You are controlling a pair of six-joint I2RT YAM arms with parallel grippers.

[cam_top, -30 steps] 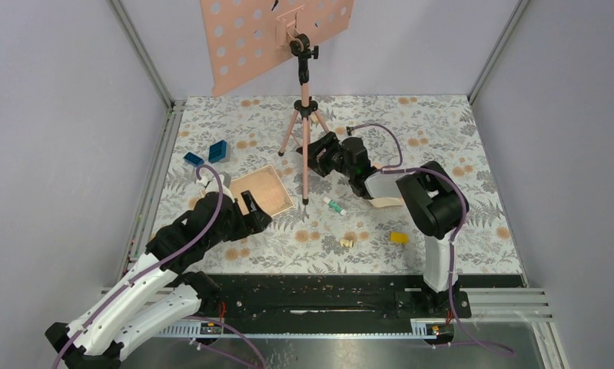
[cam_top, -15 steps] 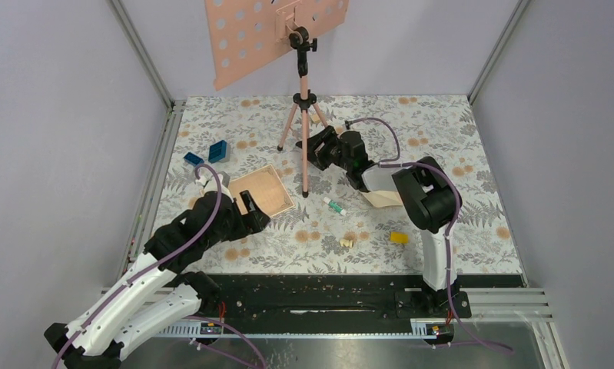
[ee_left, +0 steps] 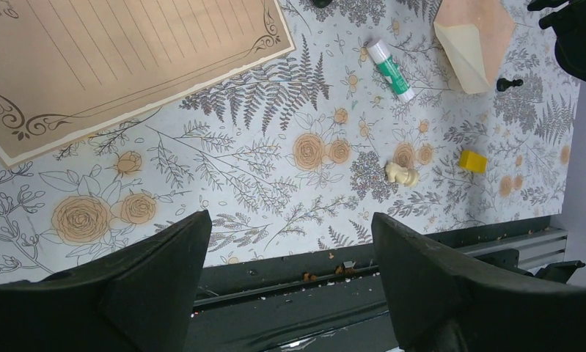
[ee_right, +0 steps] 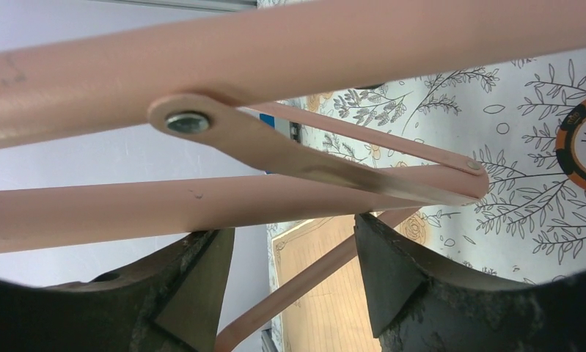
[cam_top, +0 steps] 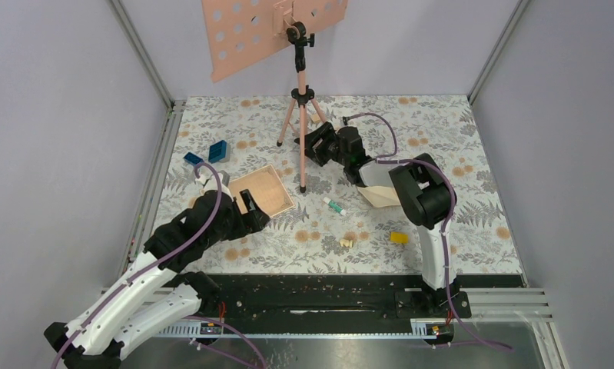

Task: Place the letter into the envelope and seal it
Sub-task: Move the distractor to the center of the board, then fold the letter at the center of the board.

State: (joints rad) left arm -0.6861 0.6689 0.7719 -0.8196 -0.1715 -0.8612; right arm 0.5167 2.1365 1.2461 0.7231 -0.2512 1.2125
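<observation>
Letter is lying flat, lined face up, on the left half of the table, with nothing on it. Envelope is sitting well apart to the right, partly under my right arm, one cream flap showing (clearer from the left wrist). Glue stick is lying between the two.

My left gripper is hovering just near of the letter's near edge, jaws gaping wide, carrying nothing. My right gripper is sitting far-centre among the legs of the pink stand. Its jaws are standing well apart with a thin leg running through the gap, clamping nothing. Can't tell if the tips are touching the thicker tube.

Risks I'm seeing:
- Right arm pulling out, snagging a leg and tipping the stand.
- Elbow dragging the envelope.
- Left fingers skidding on or creasing a sheet lying this flat.
</observation>
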